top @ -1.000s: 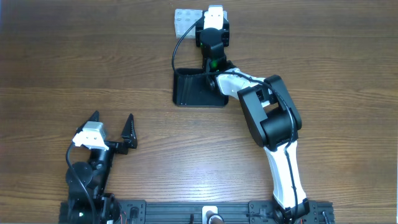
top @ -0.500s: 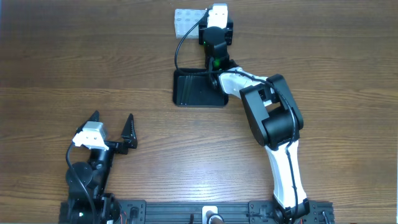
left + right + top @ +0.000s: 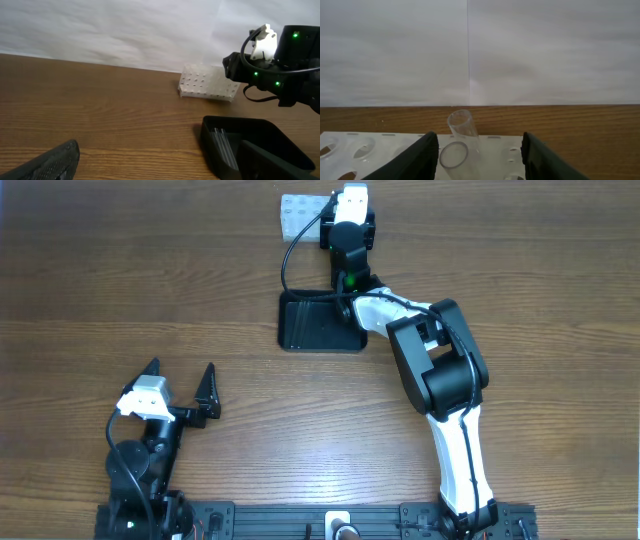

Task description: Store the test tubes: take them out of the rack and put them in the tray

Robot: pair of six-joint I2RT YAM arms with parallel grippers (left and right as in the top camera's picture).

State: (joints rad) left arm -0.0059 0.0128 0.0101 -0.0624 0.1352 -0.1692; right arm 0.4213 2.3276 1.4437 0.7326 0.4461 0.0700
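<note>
Clear cylindrical test tube [image 3: 462, 129]: we find it standing in the rack, leaning slightly, open rim up; a second clear tube [image 3: 453, 154] stands just beside it.
White perforated plastic rack [image 3: 365, 147]: at the far edge of the worktop, just beyond the tray.
Right claw [image 3: 478, 142]: over the rack, spread wide to either side of the two tubes, gripping neither as far as we can tell.
Black rectangular plastic tray [image 3: 260, 131]: near the rack; thin clear tubes [image 3: 223, 145] already lie in it.
Left claw [image 3: 181, 376]: wide, holding nothing, well apart from rack and tray.
Brown wood-grain worktop [image 3: 520, 280]: carries all of it.
Step in hand, our judgement: gripping one tube. We would centre on the leaning tube alone, close gently below its rim, then draw it out along its own lean, so the rack is not dragged nor the neighbour caught.
</note>
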